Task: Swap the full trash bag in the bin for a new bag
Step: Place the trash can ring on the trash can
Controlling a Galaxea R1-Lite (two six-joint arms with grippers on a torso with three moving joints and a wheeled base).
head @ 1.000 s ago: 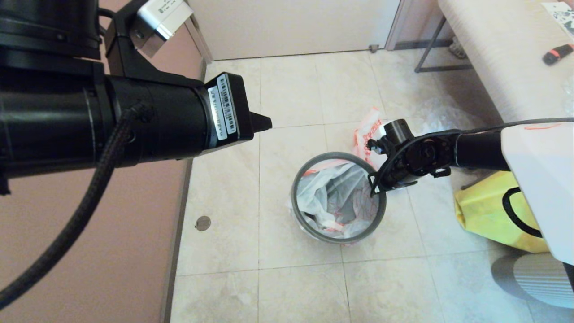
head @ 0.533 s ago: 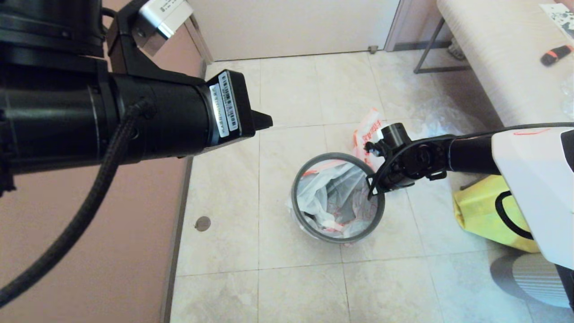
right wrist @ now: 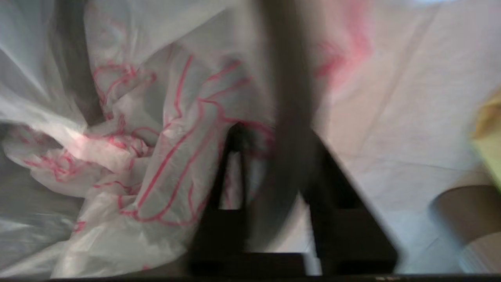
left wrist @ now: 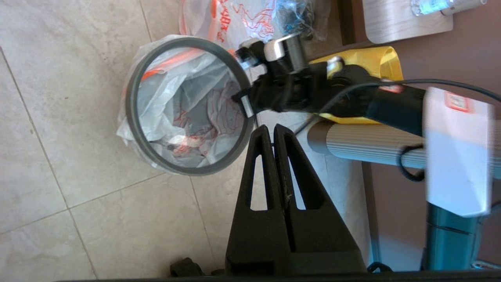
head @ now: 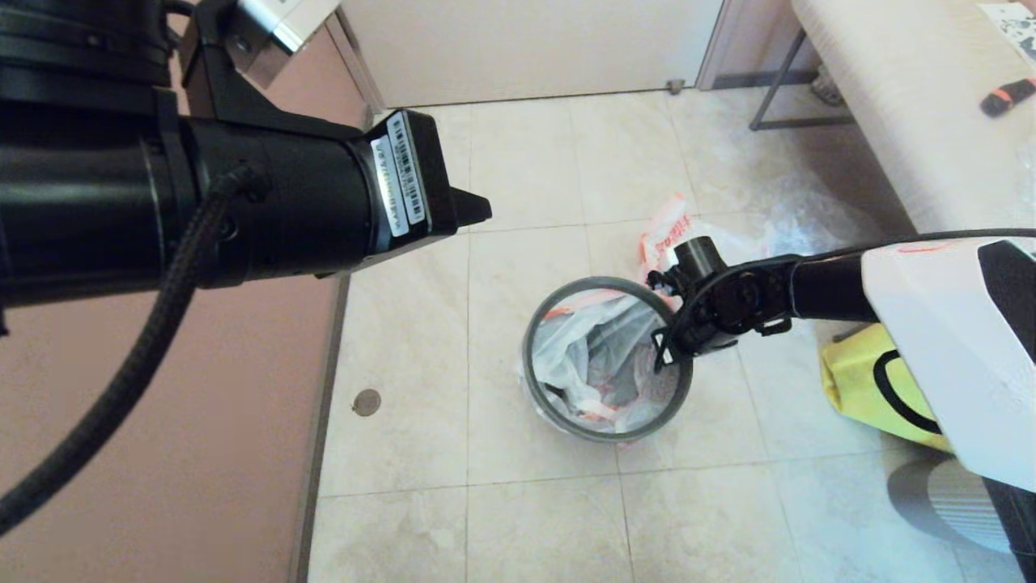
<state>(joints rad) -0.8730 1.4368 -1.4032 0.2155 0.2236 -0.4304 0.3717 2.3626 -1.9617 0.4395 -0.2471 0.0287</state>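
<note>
The bin stands on the tiled floor, its body hidden under its dark-grey hoop (head: 534,389) (left wrist: 133,117). The new bag (head: 599,356) (left wrist: 184,102) (right wrist: 156,156), limp white with red print, lines the inside and is crumpled. My right gripper (head: 662,350) (right wrist: 270,133) is at the rim's right side, open, one finger inside the bag and one outside, with the hoop (right wrist: 289,78) between them. The full trash bag (head: 664,235) (left wrist: 235,19) lies on the floor just behind the bin. My left gripper (left wrist: 270,129) hangs high to the left, shut and holding nothing.
A yellow fabric tote (head: 858,380) sits right of the bin. A clear crinkled bag (head: 809,219) lies behind it, under a bench (head: 914,97). A pink wall (head: 162,453) bounds the left, and a floor drain (head: 366,402) lies near it.
My right gripper has moved left and down onto the bin's right rim. The left arm has lifted slightly. Bin and bags have stayed put.
</note>
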